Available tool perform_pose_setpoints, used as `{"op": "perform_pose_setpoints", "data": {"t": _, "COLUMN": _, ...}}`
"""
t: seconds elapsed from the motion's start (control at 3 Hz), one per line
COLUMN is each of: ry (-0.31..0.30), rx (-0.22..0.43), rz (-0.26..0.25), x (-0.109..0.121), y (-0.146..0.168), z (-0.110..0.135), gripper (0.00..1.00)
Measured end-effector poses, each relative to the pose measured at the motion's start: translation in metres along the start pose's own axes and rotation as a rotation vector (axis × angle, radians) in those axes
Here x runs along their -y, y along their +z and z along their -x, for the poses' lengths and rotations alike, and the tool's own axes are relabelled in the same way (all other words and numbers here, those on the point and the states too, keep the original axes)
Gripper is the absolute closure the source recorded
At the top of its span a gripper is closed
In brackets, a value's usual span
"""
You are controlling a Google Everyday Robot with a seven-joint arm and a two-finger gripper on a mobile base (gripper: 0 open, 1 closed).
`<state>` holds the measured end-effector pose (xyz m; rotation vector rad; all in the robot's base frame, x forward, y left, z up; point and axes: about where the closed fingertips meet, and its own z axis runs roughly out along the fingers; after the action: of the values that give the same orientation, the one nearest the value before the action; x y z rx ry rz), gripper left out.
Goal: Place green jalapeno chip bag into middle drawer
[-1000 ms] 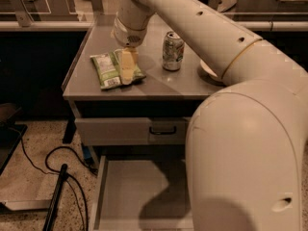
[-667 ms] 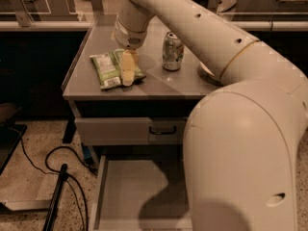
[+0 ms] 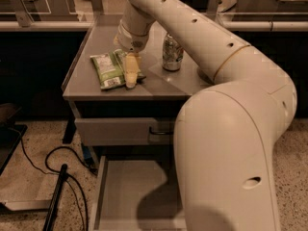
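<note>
The green jalapeno chip bag [image 3: 108, 70] lies flat on the grey cabinet top [image 3: 159, 88], near its left front edge. My gripper [image 3: 130, 72] reaches down from the long white arm and sits on the bag's right edge, covering part of it. The middle drawer [image 3: 126, 196] is pulled out below, showing a bare grey floor with low side walls. My arm's large white body hides the drawer's right part.
A silver soda can [image 3: 172, 52] stands on the cabinet top right of the gripper. A shut drawer with a grey front and black handle [image 3: 111, 131] sits just under the top. Black cables [image 3: 53, 177] lie on the speckled floor at left. A railing runs behind the cabinet.
The gripper has stayed at the bag's right edge, perhaps slightly lower. The bag, the can and the drawer have not moved.
</note>
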<state>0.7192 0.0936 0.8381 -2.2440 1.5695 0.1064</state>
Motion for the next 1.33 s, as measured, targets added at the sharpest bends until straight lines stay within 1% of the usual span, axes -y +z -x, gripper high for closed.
{"op": "perform_pose_setpoints", "data": {"t": 0.33, "ry": 0.000, "rx": 0.000, "rz": 0.000, "x": 0.0002, "y": 0.0000, "z": -0.0001, "gripper": 0.18}}
{"op": "perform_pose_setpoints", "data": {"t": 1.33, "ry": 0.000, "rx": 0.000, "rz": 0.000, "x": 0.0002, "y": 0.0001, "z": -0.0001, "gripper": 0.88}}
